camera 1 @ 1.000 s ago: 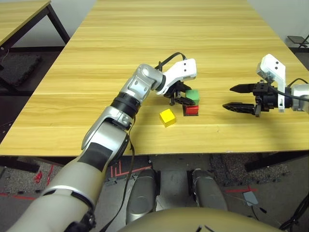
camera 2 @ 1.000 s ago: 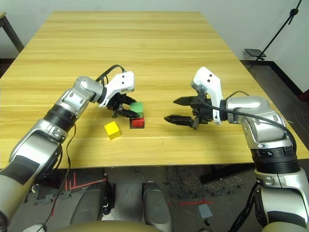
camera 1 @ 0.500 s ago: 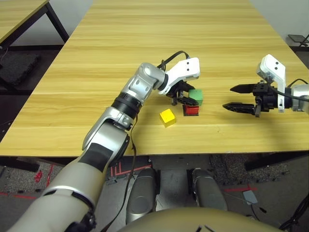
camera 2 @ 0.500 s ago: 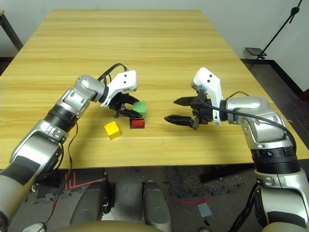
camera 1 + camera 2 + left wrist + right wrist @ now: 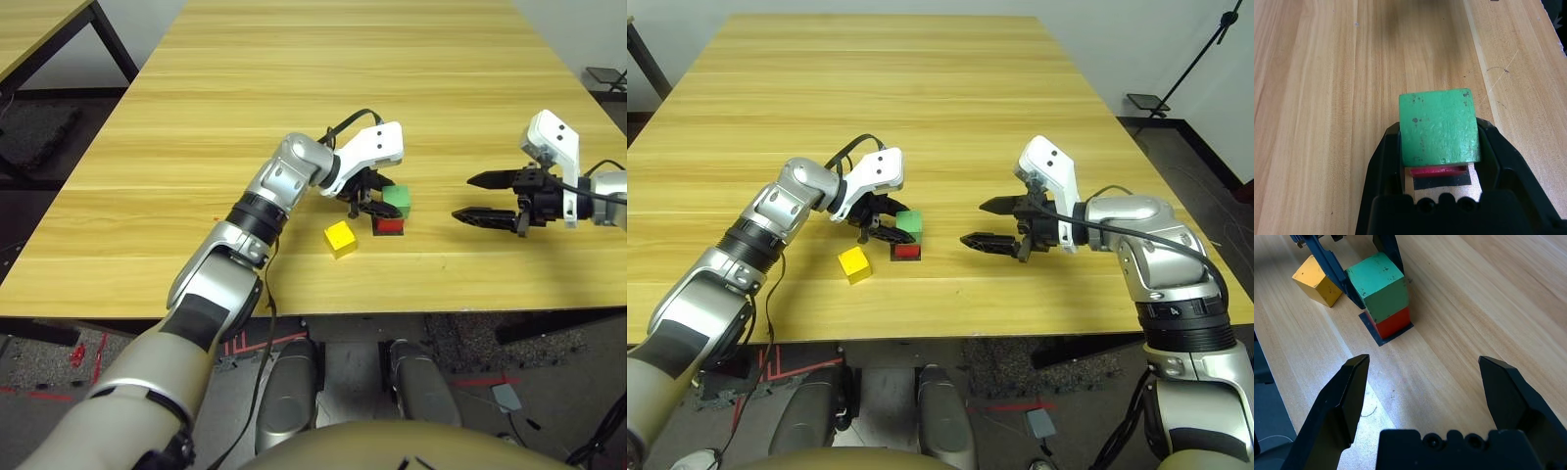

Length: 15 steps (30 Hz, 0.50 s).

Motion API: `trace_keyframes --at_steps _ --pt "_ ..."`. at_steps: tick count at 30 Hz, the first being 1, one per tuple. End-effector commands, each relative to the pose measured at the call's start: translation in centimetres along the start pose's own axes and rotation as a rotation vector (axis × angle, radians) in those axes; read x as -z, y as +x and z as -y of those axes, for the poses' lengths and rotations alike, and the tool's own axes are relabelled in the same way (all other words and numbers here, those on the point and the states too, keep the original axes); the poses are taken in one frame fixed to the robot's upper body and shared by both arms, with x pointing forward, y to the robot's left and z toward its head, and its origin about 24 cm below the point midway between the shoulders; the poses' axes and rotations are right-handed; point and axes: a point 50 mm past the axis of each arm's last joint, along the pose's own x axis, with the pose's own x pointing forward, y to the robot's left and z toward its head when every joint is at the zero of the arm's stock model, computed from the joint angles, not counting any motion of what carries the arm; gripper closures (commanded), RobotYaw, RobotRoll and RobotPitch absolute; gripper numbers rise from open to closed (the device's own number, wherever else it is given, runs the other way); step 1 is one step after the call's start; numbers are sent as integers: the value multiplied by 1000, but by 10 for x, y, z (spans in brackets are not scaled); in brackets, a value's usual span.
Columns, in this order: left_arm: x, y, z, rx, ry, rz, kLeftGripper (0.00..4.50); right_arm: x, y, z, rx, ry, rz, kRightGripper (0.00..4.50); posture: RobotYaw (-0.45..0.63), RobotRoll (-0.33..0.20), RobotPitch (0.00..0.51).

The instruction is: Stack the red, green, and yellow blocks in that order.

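Left wrist view: left end effector [image 5: 1440,142] clamped on the green block [image 5: 1440,128], above the red block [image 5: 1437,171].

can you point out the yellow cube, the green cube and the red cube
solid yellow cube [image 5: 340,240]: left eye view, on its top face
small plain green cube [image 5: 1440,128]: left wrist view, on its scuffed upper face
solid red cube [image 5: 1394,323]: right wrist view, on its side face below the green cube
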Motion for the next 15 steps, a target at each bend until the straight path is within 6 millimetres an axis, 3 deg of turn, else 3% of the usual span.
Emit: trace_keyframes --at_steps 1,4,10,15 --pt "1 -4 1 -18 -4 -20 1086 -5 -3 0 0 -9 4 0 74 -70 95" --pt "-10 -21 4 -84 -38 20 40 -6 -4 1 0 -13 2 0 91 -73 92" --pt "-23 -69 35 -228 -143 -30 40 -6 -5 3 -6 -18 -5 0 127 -72 87" --pt "-8 -86 67 -381 -288 -124 40 -6 -1 6 -20 -22 -6 0 157 -69 84"
